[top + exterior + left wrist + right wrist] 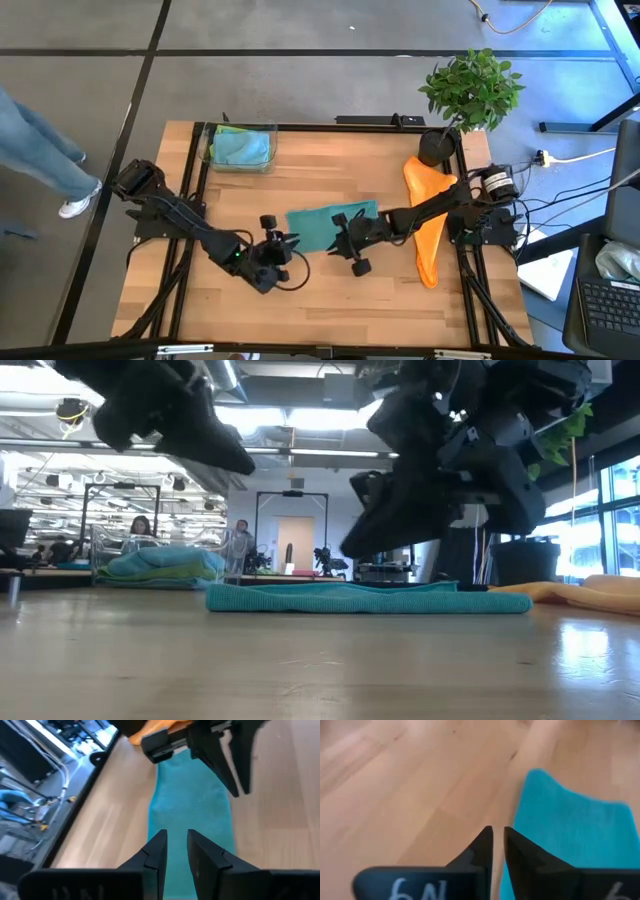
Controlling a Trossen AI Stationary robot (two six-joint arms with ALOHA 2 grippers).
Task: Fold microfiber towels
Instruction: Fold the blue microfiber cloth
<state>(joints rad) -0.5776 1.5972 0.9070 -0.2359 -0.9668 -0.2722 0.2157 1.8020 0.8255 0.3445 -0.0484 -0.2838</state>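
Wooden surface [330, 300], teal towel [330, 228] flat at centre, already a narrow strip. Left gripper [285, 245] sits at its 9 o'clock end, fingers [159, 851] slightly apart, holding nothing. Right gripper [345, 235] at the middle of the 6 o'clock edge, fingers [485, 845] a narrow gap, empty, tips beside the towel edge. Orange towel [428, 215] lies unfolded at 3 o'clock under the right arm; clear bin [212, 160] with folded towels [240, 148] at 11 o'clock; plant [472, 90] at 1 o'clock. You likely have one fold left: pinch both corners of one end only, lift low, lay over edge to edge, release flat.
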